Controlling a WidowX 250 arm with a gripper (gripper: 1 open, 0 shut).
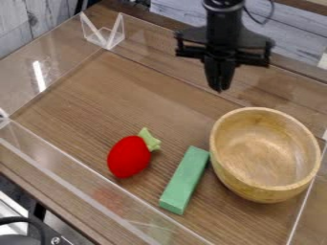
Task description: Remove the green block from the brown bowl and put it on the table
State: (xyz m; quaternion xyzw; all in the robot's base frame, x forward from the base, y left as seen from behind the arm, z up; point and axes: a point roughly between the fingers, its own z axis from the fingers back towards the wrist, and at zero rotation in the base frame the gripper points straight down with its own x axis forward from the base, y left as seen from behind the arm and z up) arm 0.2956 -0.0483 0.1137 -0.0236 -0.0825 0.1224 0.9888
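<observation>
The green block [185, 179] lies flat on the table [115, 96], just left of the brown bowl [265, 153] and outside it. The bowl looks empty inside. My gripper [224, 84] hangs above the table behind the bowl, pointing straight down, with its fingers pressed together and nothing between them. It is well apart from both the block and the bowl.
A red strawberry toy [129, 155] with a green leaf lies left of the block. Clear acrylic walls [64, 182] border the table on all sides. A clear triangular stand [102, 32] sits at the back left.
</observation>
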